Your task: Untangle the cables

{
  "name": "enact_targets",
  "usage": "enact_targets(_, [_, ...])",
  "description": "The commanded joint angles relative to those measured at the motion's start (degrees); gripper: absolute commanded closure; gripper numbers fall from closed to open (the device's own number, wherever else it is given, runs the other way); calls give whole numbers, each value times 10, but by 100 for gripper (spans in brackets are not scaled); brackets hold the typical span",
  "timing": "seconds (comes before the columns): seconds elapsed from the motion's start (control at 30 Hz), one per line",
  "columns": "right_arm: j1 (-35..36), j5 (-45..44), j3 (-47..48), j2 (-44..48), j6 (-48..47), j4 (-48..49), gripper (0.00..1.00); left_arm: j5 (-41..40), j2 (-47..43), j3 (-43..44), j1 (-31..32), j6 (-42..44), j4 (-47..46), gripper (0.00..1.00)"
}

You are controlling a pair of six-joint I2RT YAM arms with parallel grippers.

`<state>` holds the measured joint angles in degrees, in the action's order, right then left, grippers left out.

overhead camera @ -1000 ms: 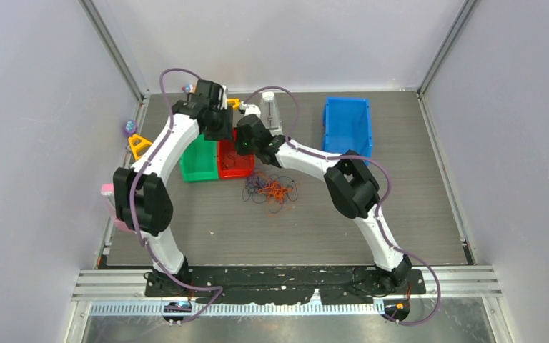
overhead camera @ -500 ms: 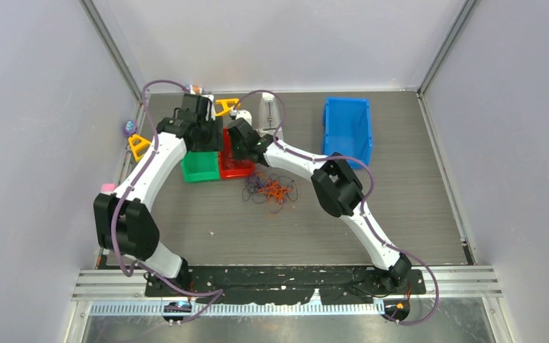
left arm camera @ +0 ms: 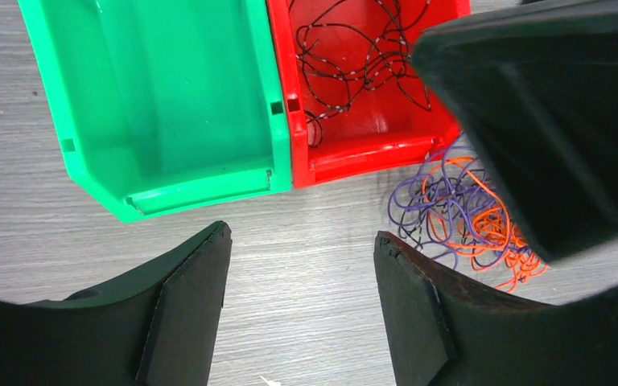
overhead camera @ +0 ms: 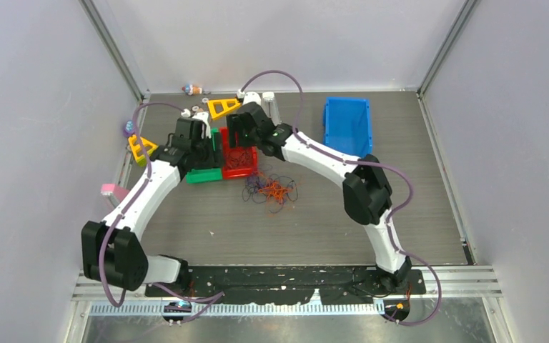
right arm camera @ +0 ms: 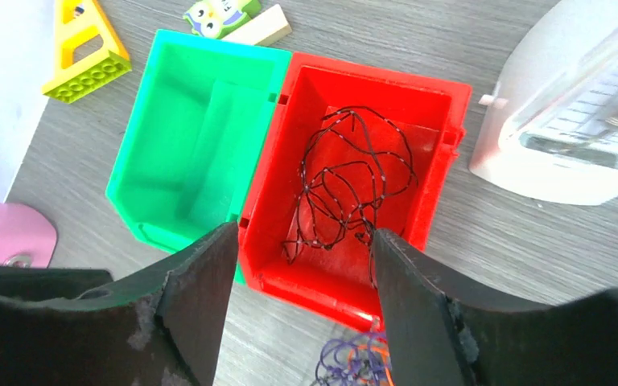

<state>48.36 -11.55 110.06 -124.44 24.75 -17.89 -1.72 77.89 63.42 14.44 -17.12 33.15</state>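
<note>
We see left gripper [left arm camera: 302, 310] and right gripper [right arm camera: 302, 301] both spread, empty; black cable [right arm camera: 342, 189] in red bin [right arm camera: 380, 72]; tangle [overhead camera: 271, 189] at bin's 5 o'clock.

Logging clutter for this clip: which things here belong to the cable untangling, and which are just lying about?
Job: purple-and-orange cable clump; black cable; red bin; green bin; blue bin, perhaps.
Lying about: yellow triangular bricks; white metronome; owl block; pink item.

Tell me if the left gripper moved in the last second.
Yes. The left gripper drew back nearer, from past the green bin's far end to above the bin.
</note>
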Motion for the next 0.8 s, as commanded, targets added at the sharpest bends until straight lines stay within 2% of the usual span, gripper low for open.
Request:
enact_targets(0.0, [4, -5, -59, 89, -20, 27, 28, 40, -52, -46, -1, -19, -91, 34])
enact_targets(0.03, [3, -5, -90, 115, -22, 34, 23, 56, -59, -60, 3, -20, -104, 34])
enact_targets(0.1, [1, -4, -156, 164, -30, 56, 19, 73, -72, -85, 17, -26, -126, 33])
enact_targets(0.27, [-26, 39, -340, 292, -43, 135, 19, 97, -85, -152, 77, -25, -200, 29])
enact_targets(0.4, [-58, 132, -476, 381, -63, 183, 19, 106, -66, -183, 110, -24, -252, 27])
enact_targets(0.53, [-63, 166, -586, 418, -98, 233, 16, 107, -46, -212, 127, -24, -311, 28])
enact_targets(0.63, [-64, 189, -630, 420, -109, 287, 15, 103, -34, -241, 130, -23, -367, 30])
enact_targets(0.77, [-63, 217, -674, 396, -106, 363, 21, 101, -14, -264, 130, -18, -415, 32])
